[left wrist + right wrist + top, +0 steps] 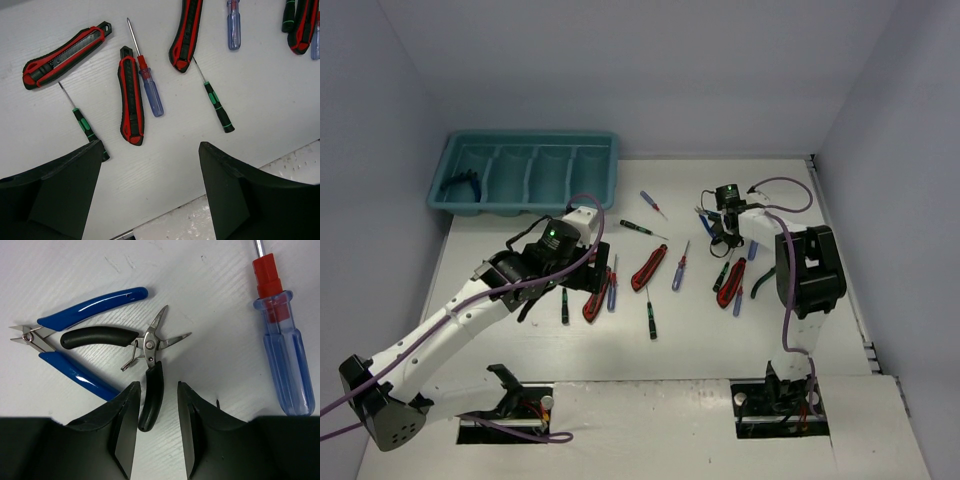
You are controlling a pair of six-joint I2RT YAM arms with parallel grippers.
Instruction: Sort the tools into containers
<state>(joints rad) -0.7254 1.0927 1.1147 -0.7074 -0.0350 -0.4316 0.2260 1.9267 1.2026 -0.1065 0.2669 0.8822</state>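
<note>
Teal tray; red-and-black utility knife; blue-handled pliers; black-handled pliers; clear-blue screwdriver, red collar.

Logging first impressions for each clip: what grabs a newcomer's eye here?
Red-and-black utility knives and thin screwdrivers lie scattered across the middle of the table. The teal tray at far left holds just one dark tool. The right hand, closing, straddles a handle of black-handled pliers beside blue-handled cutters.

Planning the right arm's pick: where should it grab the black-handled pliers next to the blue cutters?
Grip the black-handled pliers by the handle nearest the right gripper, from straight above, one finger each side. That handle lies free on the table; the other sits between the blue cutters' handles. The closing gripper straddles the free one.
</note>
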